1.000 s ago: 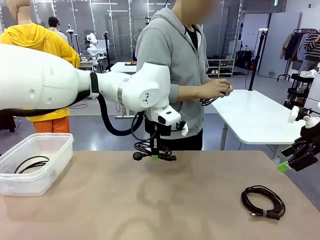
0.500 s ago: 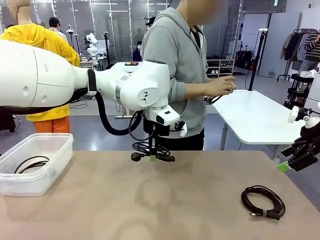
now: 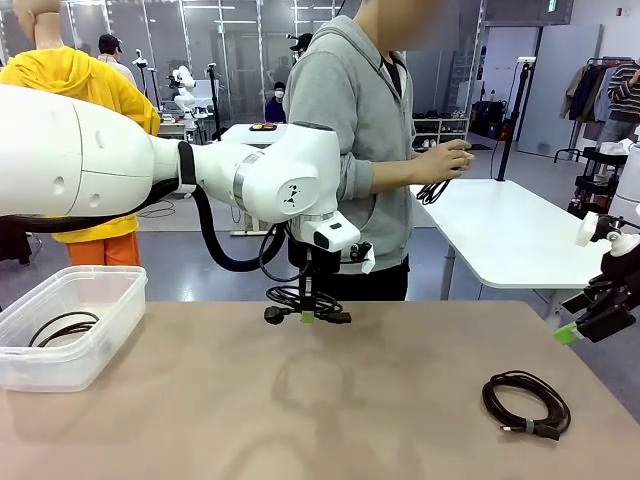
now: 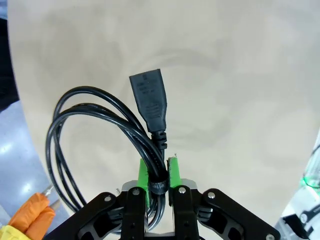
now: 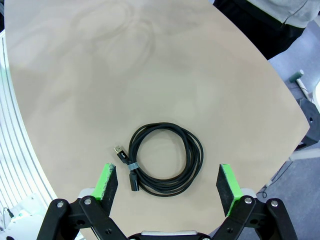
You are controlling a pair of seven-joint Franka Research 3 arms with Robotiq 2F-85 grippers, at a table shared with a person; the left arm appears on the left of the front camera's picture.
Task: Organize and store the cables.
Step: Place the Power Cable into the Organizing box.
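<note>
Within our left pincer point(image 4: 159, 172), pinched at its tie, one cable coil point(image 4: 150, 102) hangs light and floppy over the table point(image 4: 240, 75), while just ahead of our spread right pincer point(image 5: 168, 182) a second coil point(image 5: 134, 176) lies flat, which we judge best taken at its band.

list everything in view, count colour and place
held cable: 1, black, hanging in the left pincer
loose cable: 1, black, on the table, right front
binned cable: 1, black, in the container
person's cable: 1, black, in the person's hands
container: 1, clear, table's left edge
table: 1, tan, foreground
white table: 1, behind right
person: 1, grey hoodie, far side
left pincer: 1, black and green, shut on held cable
right pincer: 1, black and green, open, table's right edge
</note>
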